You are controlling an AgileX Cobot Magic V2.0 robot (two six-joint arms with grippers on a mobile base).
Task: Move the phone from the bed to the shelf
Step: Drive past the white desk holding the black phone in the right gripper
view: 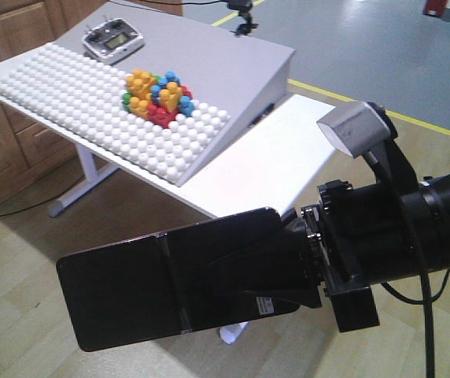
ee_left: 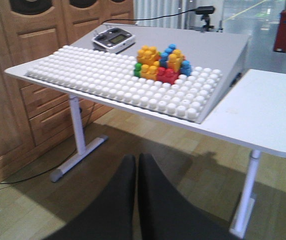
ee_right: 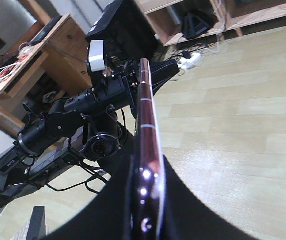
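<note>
White table (view: 288,153) with studded board (view: 91,102) stands ahead; floor (view: 20,276) open.

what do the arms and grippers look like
Both are matte black. The right arm is a thick round tube with a silver-grey camera block on top and a black cable looping past it; the right gripper tapers to a narrow tip. The left gripper narrows to two rounded tips.

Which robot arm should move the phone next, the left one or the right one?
Right. The right gripper grips the phone in the air. The left gripper is shut, empty, and faces the white table.
</note>
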